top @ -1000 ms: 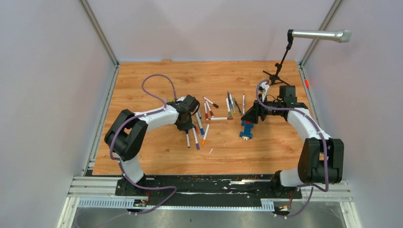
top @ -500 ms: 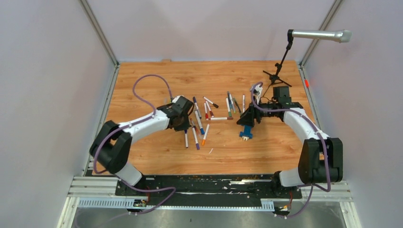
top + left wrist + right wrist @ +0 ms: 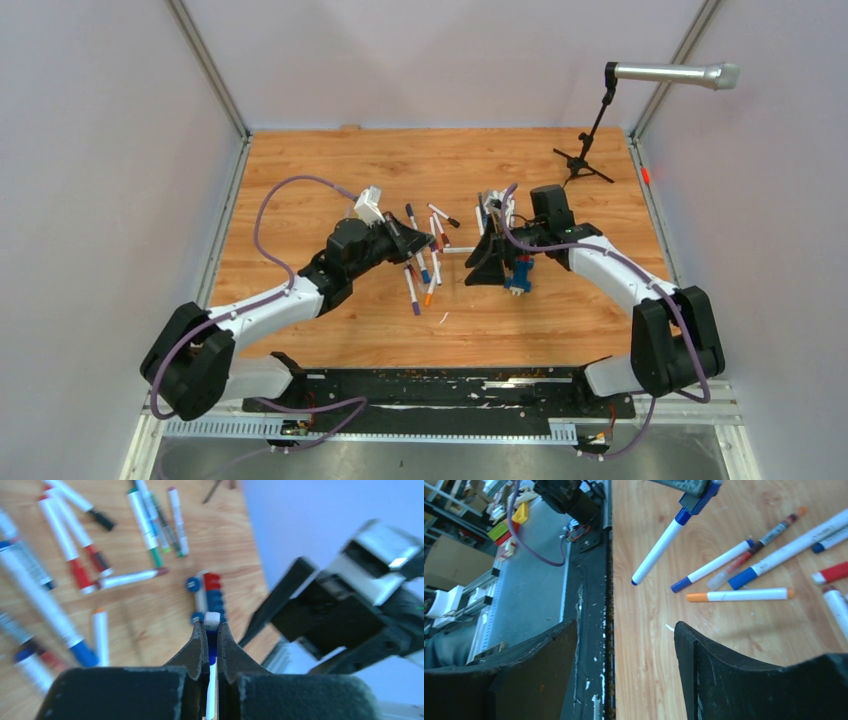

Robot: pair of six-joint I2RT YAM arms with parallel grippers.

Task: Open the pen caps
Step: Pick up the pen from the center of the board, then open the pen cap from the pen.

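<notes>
The blue cap, or what I take for it, sits pinched in my left gripper, lifted off the wooden table above the scattered pens near its middle. My left fingers are clamped tight on that end of the pen. By my reading, that anchors the cap while the white barrel juts free for the other arm to take.

Seen from my right wrist, the pen's long axis runs on a slant. The capped end is up at the grip, and the bare end with its small blue tip angles down towards the table's near edge.

My right gripper faces it with jaws spread wide and nothing between them, short of the barrel and not touching it. I judge the pull not yet begun, as cap and barrel look joined.

The blue-and-red block lies just beside my right gripper. The microphone stand stands well apart at the far right corner.
</notes>
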